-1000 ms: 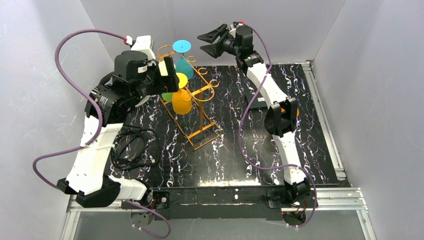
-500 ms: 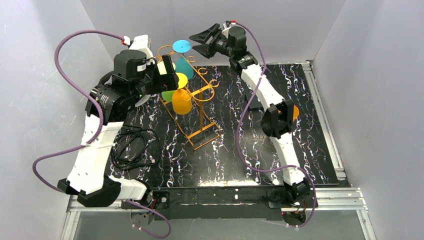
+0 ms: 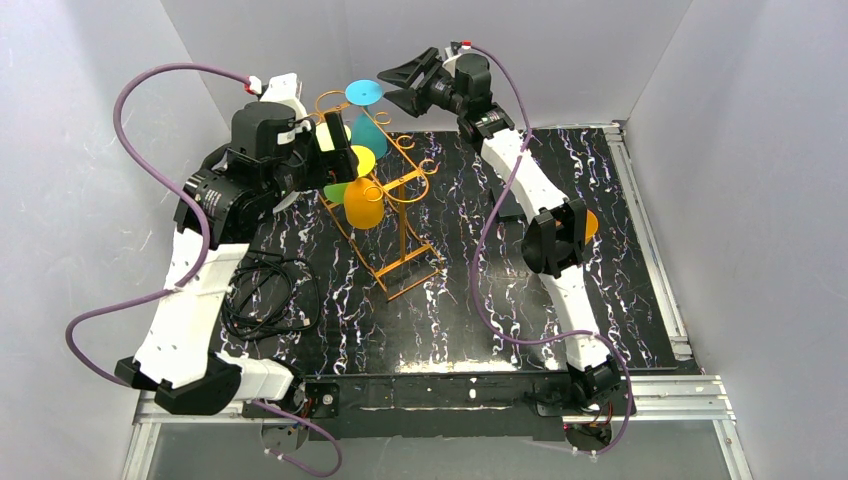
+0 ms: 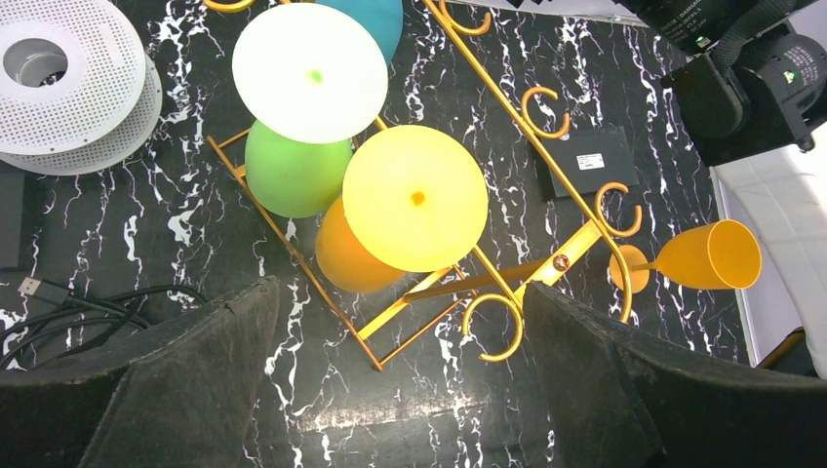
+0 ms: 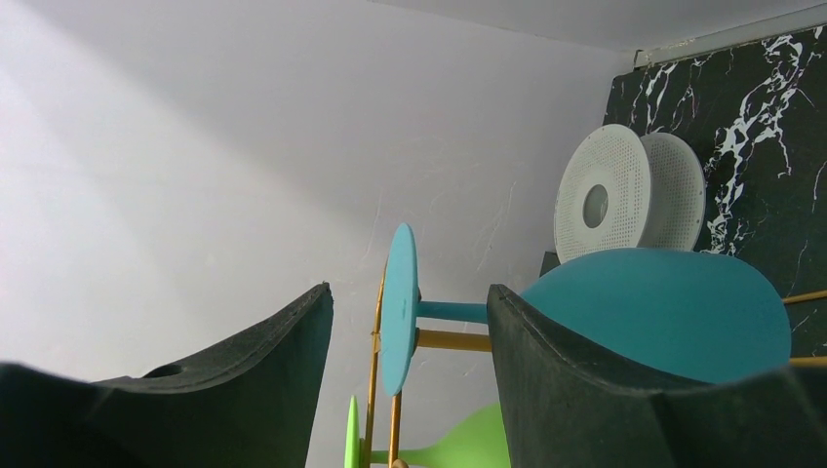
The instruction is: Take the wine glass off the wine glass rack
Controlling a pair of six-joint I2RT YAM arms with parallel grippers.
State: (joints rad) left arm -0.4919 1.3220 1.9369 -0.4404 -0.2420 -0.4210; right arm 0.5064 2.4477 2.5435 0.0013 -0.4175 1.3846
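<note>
A black cable [image 3: 265,300] lies coiled on the marbled black table [image 3: 450,320] beside the left arm. That arm reaches over the rack and its left gripper [image 3: 336,150] points down with fingers spread wide, holding nothing. Its wrist view also shows a white spool [image 4: 73,83] on the table at the far left.

At centre stands the rack [image 3: 404,235], a thin orange-gold wire frame with curled scroll ends and slanted legs. Three glasses hang on it upside down. A green glass [image 3: 335,192] is on the left. An orange glass [image 3: 363,205] with a yellow foot is next to it, both under the left gripper.

The teal glass [image 3: 370,133] hangs at the rack's far end, close to the back wall. It is opaque, with a flat round foot of lighter blue on top of the wires, a short stem and a rounded bowl below.

The right gripper [image 3: 386,86] is level with that foot, just to its right. Its jaws are partly open and grip nothing. In the right wrist view the foot shows edge-on in the gap between the two fingers, clear of both.

Further right, a small black box [image 4: 590,161] sits on the table. A second orange glass [image 4: 707,255] lies on its side by the right arm.
</note>
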